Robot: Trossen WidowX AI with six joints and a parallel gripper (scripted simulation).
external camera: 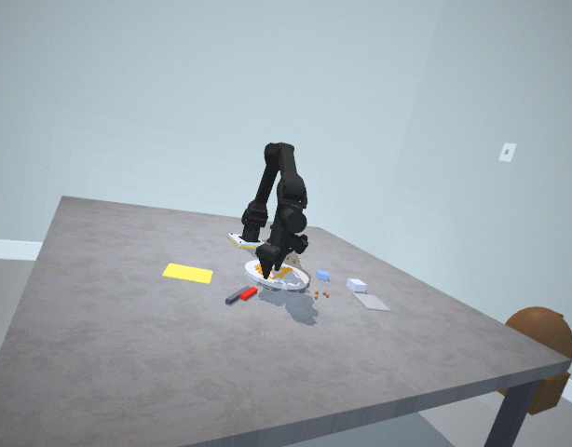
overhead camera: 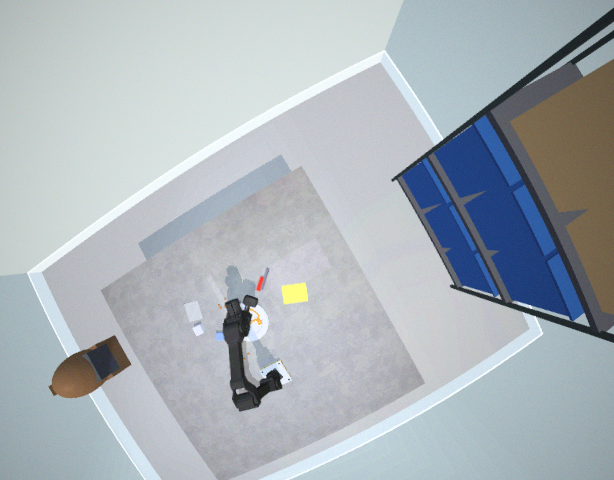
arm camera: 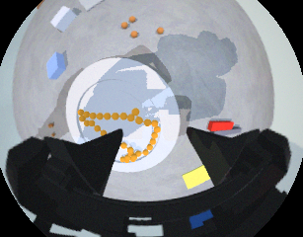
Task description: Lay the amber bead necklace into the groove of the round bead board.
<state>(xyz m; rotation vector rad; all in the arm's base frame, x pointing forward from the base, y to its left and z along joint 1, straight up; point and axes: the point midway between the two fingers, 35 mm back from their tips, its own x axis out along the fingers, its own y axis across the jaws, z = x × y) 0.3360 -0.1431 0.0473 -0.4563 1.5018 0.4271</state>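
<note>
With our gripper (external camera: 272, 273) (arm camera: 155, 130) over the board, its black fingers stand wide apart, nothing between them. The round white bead board (overhead camera: 263, 330) (external camera: 303, 283) (arm camera: 163, 158) lies flat on the mottled grey table (overhead camera: 348, 356) (external camera: 132, 346) (arm camera: 250, 74). On it: the amber bead necklace (overhead camera: 255, 316) (external camera: 283, 274) (arm camera: 116, 117), bunched in an irregular loop. One run cuts nearly straight across the middle; the beads at one side bend round near the circular groove line. So it's on the board, but not laid round the groove. Part of the necklace is hidden behind one finger in the wrist view.

Loose orange beads (external camera: 323, 292) (arm camera: 134, 34) sit on the table, off the board. Near the board we have a small blue block (overhead camera: 219, 335) (external camera: 322, 275) (arm camera: 56, 65); further out, a white block (overhead camera: 198, 329) (external camera: 356, 284) (arm camera: 64, 19) beside a flat grey square (overhead camera: 193, 311) (external camera: 372, 302). Other side: a red and dark grey stick-like piece (overhead camera: 260, 283) (external camera: 248, 293) (arm camera: 220, 125) and a yellow rectangular sheet (overhead camera: 295, 293) (external camera: 188, 273) (arm camera: 195, 177). Blue bins (overhead camera: 509, 237) fill shelf levels off the table. We can't read any writing or brand.
</note>
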